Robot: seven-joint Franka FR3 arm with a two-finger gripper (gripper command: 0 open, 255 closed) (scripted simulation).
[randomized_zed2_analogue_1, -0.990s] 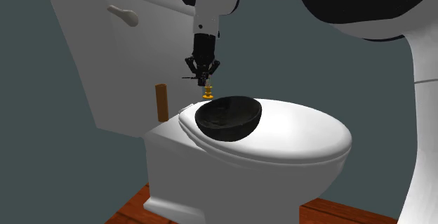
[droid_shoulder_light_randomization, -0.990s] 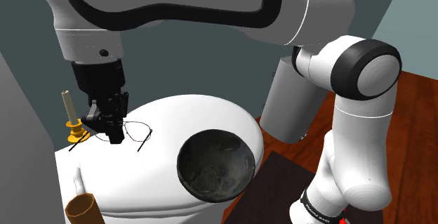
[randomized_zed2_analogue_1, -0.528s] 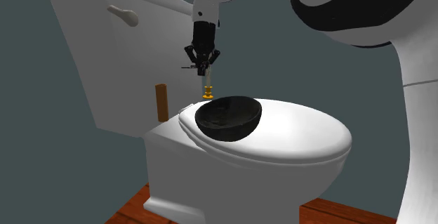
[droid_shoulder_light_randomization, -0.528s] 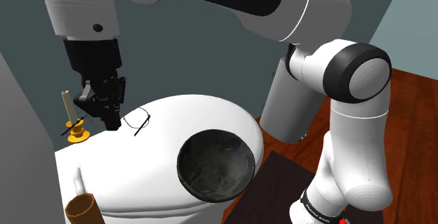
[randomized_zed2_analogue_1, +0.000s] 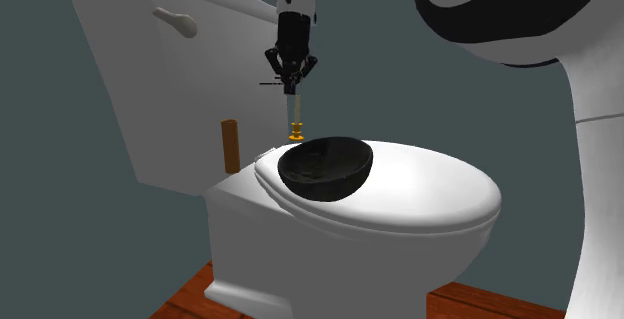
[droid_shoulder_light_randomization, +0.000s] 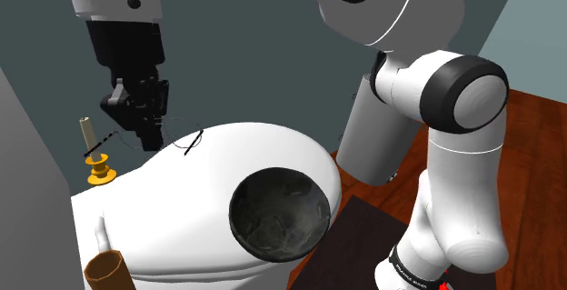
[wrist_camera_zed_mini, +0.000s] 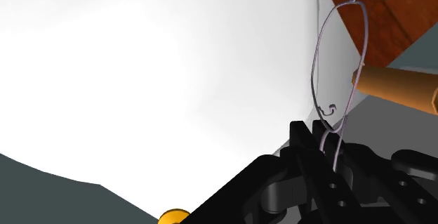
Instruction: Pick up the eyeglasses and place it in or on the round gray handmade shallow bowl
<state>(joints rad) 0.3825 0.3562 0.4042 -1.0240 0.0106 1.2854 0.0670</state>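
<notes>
Thin wire-framed eyeglasses (droid_shoulder_light_randomization: 187, 143) hang in the air above the back of the white toilet lid (droid_shoulder_light_randomization: 195, 202), with my black gripper (droid_shoulder_light_randomization: 145, 134) shut on the frame. In the wrist view the fingers clasp the frame near its bridge and one lens rim (wrist_camera_zed_mini: 314, 68) sticks out past the gripper (wrist_camera_zed_mini: 328, 152). The round dark grey shallow bowl (droid_shoulder_light_randomization: 279, 214) rests on the lid toward the shoulder view's right of the gripper and lower. In the second exterior view the gripper (randomized_zed2_analogue_1: 291, 79) hovers behind and above the bowl (randomized_zed2_analogue_1: 325, 167).
An orange candle holder with a pale candle (droid_shoulder_light_randomization: 96, 165) stands just below the gripper, beside the lid. A brown upright tube (droid_shoulder_light_randomization: 107, 270) stands near the toilet tank (randomized_zed2_analogue_1: 140, 97). Reddish wooden floor (droid_shoulder_light_randomization: 536, 152) lies around the toilet.
The gripper has risen steadily with the eyeglasses, lifting them off the toilet lid. The bowl and the candle holder have stayed in place.
</notes>
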